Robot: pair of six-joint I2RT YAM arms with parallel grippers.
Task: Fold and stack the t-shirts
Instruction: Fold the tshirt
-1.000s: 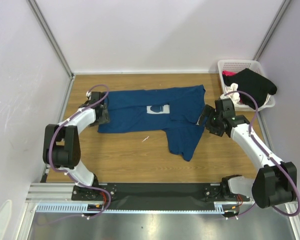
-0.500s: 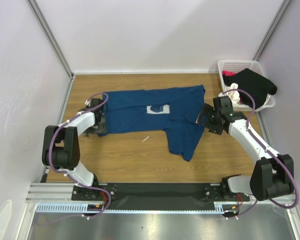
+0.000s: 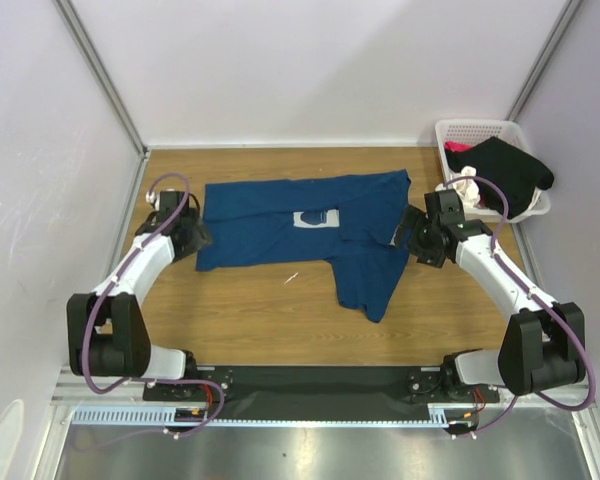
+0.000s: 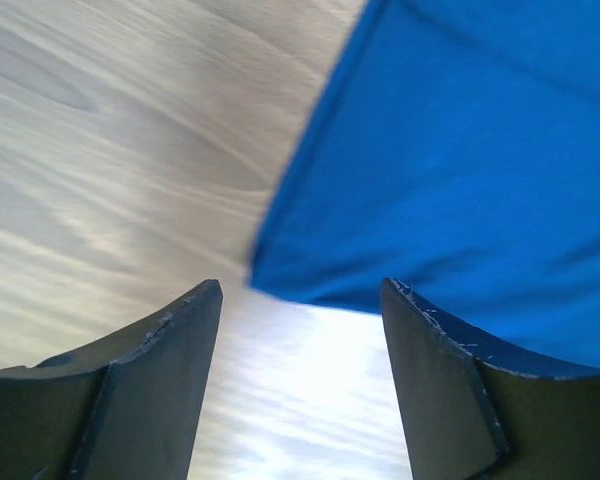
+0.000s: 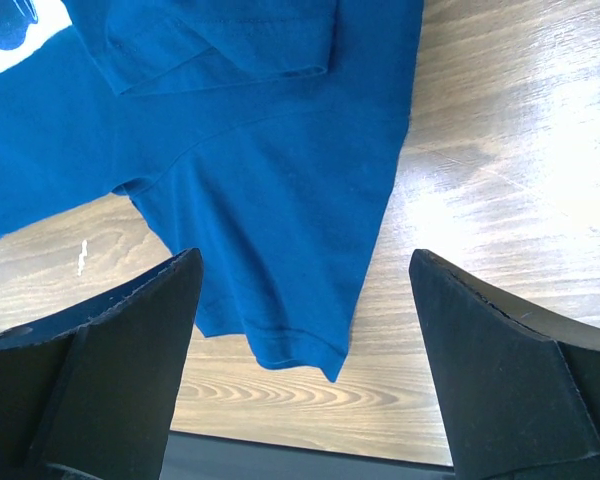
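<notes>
Hovering at the left edge of the dark blue cloth t-shirt (image 3: 270,225), the left gripper (image 3: 193,238) has its two black fingers (image 4: 150,370) spread apart with nothing between them. In the left wrist view the shirt's corner lies just ahead of the gap, and whether the right-hand finger touches the cloth cannot be told. The shirt lies spread across the light wooden tabletop (image 3: 250,320), its white square print (image 3: 315,217) near the middle and one flap reaching toward the near edge. At the shirt's right edge the right gripper (image 3: 412,235) stands wide open and grips nothing, with hemmed blue cloth showing beyond its fingers (image 5: 110,370). In the far right corner a white plastic lattice basket (image 3: 480,128) holds a black t-shirt (image 3: 505,170) draped over its rim, with pink cloth (image 3: 458,148) and cream-white cloth (image 3: 467,185) mostly hidden beside it. Plain white walls (image 3: 310,70) enclose the table.
</notes>
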